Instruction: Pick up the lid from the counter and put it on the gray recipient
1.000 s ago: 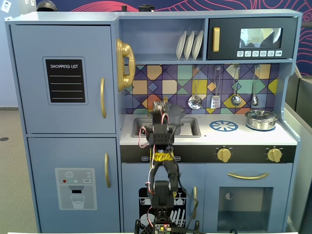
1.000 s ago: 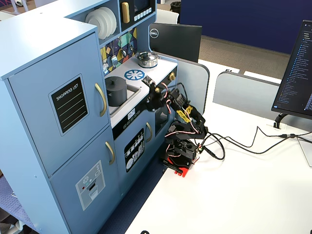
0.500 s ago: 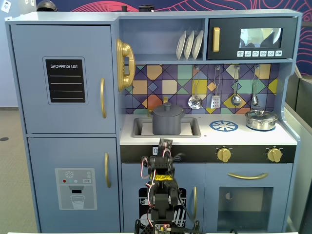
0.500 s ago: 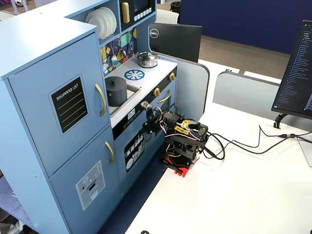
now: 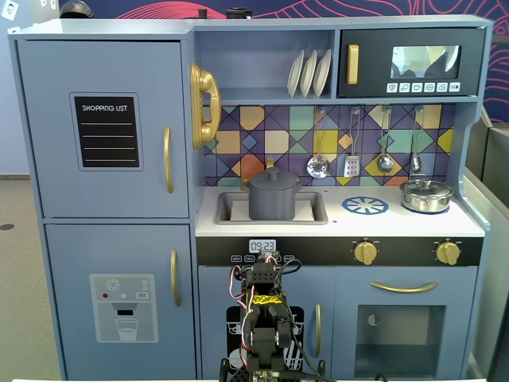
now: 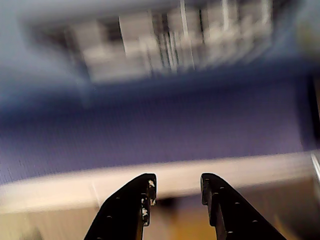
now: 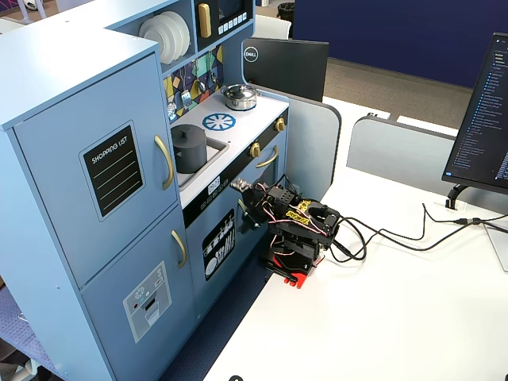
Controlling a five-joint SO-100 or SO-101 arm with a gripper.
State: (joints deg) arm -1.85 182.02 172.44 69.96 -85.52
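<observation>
The jaws (image 6: 176,189) stand spread and empty in the wrist view, with the arm (image 5: 266,318) folded low in front of the toy kitchen, a resting pose by the look of it. Well above and beyond them, the gray pot (image 5: 273,199) sits in the sink (image 5: 226,208) with the lid (image 5: 273,176) on top, knob up, so the task seems done; what the pot holds is hidden. Far off to the right in a fixed view, a shiny silver pot (image 5: 426,195) stands on the worktop (image 5: 382,224), lidded as well.
</observation>
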